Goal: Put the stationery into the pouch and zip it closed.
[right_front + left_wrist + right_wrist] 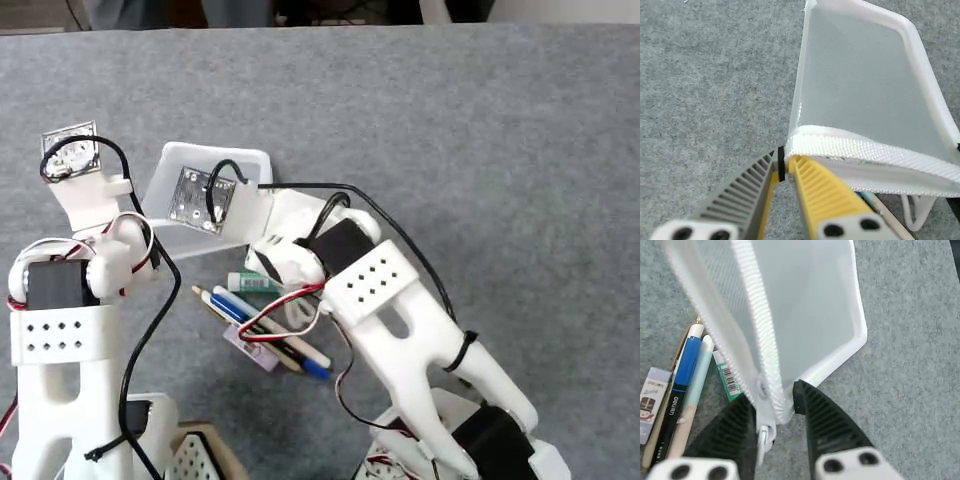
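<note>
Pouch (195, 165) on table (450, 120), held at both ends of its zipper edge (757, 335): left gripper (782, 167) pinched shut on one corner, right gripper (776, 402) clamped across the other end, presumably to spread the mouth. Pens (682, 370) lie just beside, not yet loaded.

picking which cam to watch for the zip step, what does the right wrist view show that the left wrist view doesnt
Right wrist view: the right hand clamping the pouch at its zipper end, the zipper pull, a blue pen, a green-labelled item and a small card. Left wrist view: the left hand, yellow and grey, pinching the pouch's rim corner. Both: the white mesh pouch, the grey table and some stationery, just a sliver in the left wrist view.
</note>
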{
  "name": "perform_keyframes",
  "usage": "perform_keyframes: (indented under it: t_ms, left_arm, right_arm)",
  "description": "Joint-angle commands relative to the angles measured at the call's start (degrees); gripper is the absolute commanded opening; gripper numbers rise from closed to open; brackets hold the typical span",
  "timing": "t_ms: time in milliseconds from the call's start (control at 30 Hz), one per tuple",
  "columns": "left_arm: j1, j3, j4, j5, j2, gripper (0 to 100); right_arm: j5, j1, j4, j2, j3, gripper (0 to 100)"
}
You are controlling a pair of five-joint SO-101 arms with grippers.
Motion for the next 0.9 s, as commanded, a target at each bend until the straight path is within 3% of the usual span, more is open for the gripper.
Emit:
perform_keyframes:
  t_ms: [0, 167, 233, 300, 467, 867]
  left_arm:
    - [0.31, -0.48, 1.67, 0.53, -0.26, 3]
    - [0.4, -1.01, 1.76, -0.26, -0.26, 3]
    - [0.4, -2.51, 1.76, -4.66, -0.26, 6]
    - [0.4, -6.29, 3.96, -7.82, -0.26, 14]
    - [0.4, -14.64, 12.13, -4.22, -0.26, 36]
    - [0.4, -15.16, 12.57, -3.87, -0.26, 37]
  right_arm:
    - [-1.76, 0.26, 2.37, -0.66, -5.41, 1.2]
    - [-1.76, 0.26, 6.42, -0.66, -9.89, 1.2]
    - [-1.76, 0.26, 6.95, -0.57, -10.42, 1.2]
    - [-1.76, 0.26, 6.95, -0.31, -10.33, 1.2]
    - [-3.43, 0.18, 6.95, -0.22, -10.42, 1.2]
    - [-3.34, -0.09, 18.29, -0.66, -19.12, 1.2]
